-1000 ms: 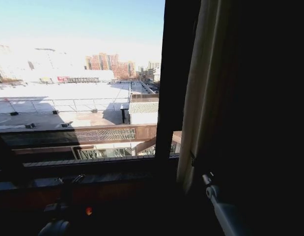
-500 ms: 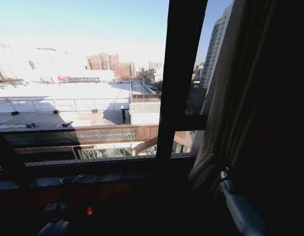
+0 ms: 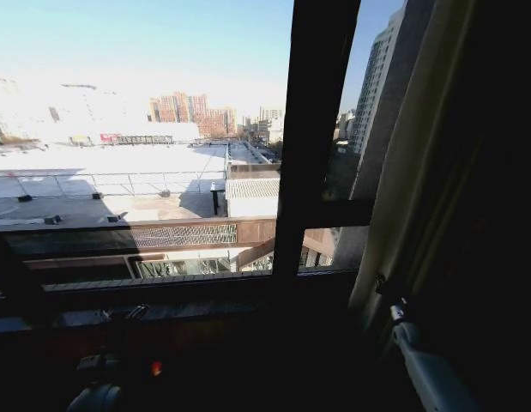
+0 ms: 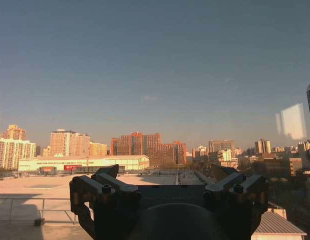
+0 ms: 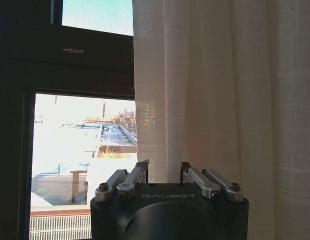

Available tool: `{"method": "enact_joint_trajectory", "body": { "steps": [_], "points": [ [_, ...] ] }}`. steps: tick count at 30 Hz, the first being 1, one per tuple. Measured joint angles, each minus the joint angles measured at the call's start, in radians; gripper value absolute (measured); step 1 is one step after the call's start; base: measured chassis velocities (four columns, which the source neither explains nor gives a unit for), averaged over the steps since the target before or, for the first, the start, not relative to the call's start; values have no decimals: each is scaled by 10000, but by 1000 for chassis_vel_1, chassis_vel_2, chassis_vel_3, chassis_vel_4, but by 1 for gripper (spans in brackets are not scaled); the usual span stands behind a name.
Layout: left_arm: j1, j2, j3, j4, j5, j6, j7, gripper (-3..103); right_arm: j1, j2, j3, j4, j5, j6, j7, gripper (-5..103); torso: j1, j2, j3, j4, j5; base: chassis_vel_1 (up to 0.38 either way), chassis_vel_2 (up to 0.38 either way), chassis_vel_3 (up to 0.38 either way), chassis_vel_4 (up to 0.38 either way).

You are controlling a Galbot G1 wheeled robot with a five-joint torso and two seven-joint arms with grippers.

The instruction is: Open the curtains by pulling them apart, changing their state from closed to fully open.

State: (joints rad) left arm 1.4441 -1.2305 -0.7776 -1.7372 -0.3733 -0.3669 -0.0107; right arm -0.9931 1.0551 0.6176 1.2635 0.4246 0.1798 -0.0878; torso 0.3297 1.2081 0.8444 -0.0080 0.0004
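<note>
The curtains (image 3: 409, 180) hang bunched at the right of the window, a sheer white pleated panel. My right gripper (image 3: 387, 290) is at the panel's inner edge, low near the sill. In the right wrist view the curtains (image 5: 210, 85) rise straight ahead of the right gripper (image 5: 164, 169), whose fingers (image 5: 142, 167) are opening at a fold of the fabric edge. My left gripper (image 4: 166, 172) faces the bare glass and the city outside. It is open, with nothing between its fingers. The left arm (image 3: 98, 382) sits low at the left in shadow.
A dark vertical window frame post (image 3: 312, 129) stands in the middle of the glass. The sill (image 3: 162, 300) runs across below it. The same sheer curtain continues at the far right in shadow.
My right gripper has moved to the right with the curtain edge in it. The pane to the right of the frame post now shows. The left arm has not moved.
</note>
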Motion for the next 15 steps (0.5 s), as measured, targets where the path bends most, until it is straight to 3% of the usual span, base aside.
{"method": "enact_joint_trajectory", "body": {
  "steps": [2,6,9,11,13,14,15],
  "points": [
    [0,0,0,0,0,0,1,100,-238,35,-47,488,70,-146,-23,30,0,0,0,0,-4,0,0,0,0],
    [0,0,1,0,0,0,0,100,-1089,174,-179,2003,95,-329,-83,51,0,0,0,0,-6,0,0,0,0],
    [0,0,1,1,0,0,0,100,-1474,223,-202,2505,80,-329,-79,57,0,0,-1,0,-3,0,0,0,0],
    [0,0,0,1,0,0,0,100,-1903,236,-201,3003,64,-289,-70,68,0,0,-1,-1,-7,0,0,0,0],
    [0,0,0,1,0,0,1,100,-2087,235,-200,3193,53,-270,-63,68,0,1,-1,-1,-6,0,0,0,0],
    [0,0,0,1,0,0,0,100,-2319,218,-201,3404,16,-254,-120,79,0,0,-1,-1,-5,0,0,0,0],
    [0,0,0,1,0,0,0,100,-2392,208,-201,3461,-2,-238,-169,79,0,1,-1,-1,-6,0,0,0,0]
  ]
}}
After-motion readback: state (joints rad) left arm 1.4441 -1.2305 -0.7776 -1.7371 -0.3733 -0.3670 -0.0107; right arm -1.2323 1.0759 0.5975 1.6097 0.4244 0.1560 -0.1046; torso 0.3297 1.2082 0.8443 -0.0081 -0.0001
